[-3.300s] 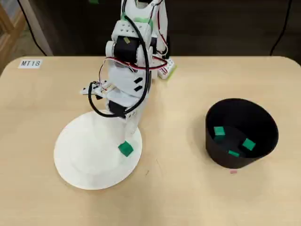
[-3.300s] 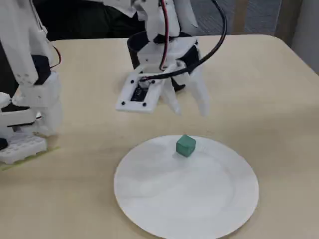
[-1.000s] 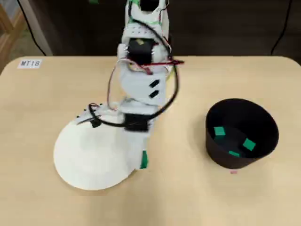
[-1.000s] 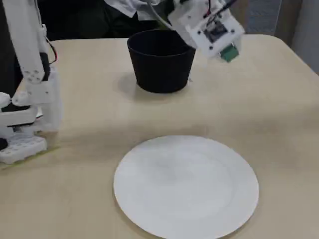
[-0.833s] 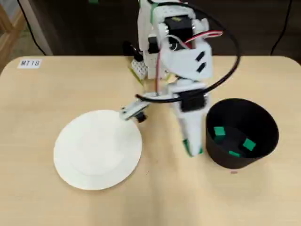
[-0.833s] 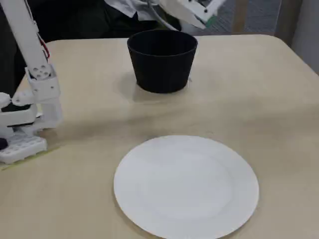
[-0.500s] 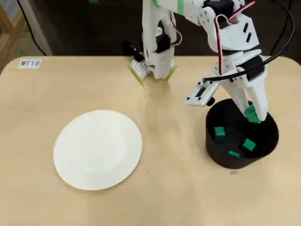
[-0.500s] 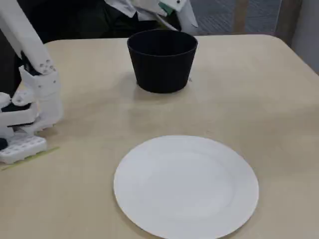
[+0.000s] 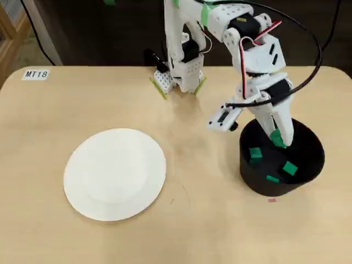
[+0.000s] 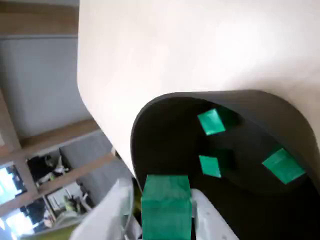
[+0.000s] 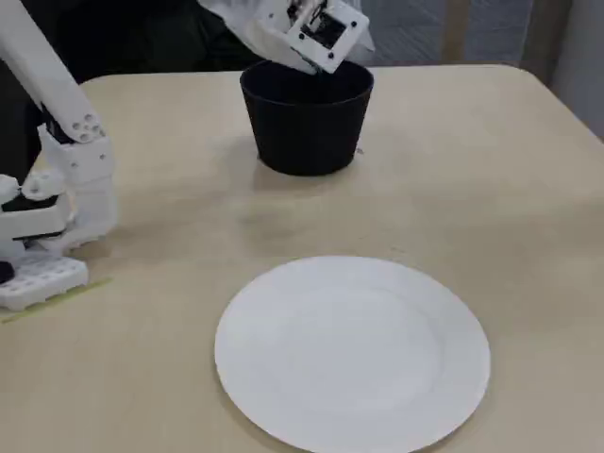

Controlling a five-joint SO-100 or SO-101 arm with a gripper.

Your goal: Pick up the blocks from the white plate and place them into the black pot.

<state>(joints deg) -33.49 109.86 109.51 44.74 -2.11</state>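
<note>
The tool [image 9: 278,138] is clamped on the last green block [image 10: 166,205], poised over the black pot [image 9: 308,170] at the surface's right, where three blocks [image 9: 255,154] lie. The white plate [image 9: 82,165] is empty. Next: release.

A lab or office workroom, I'd say: a pale rounded table [image 9: 82,99] carries a printed "MT18" label [image 9: 36,73] at ten o'clock in the overhead view, with grey carpet [image 11: 415,28] at one o'clock in the fixed view.
</note>
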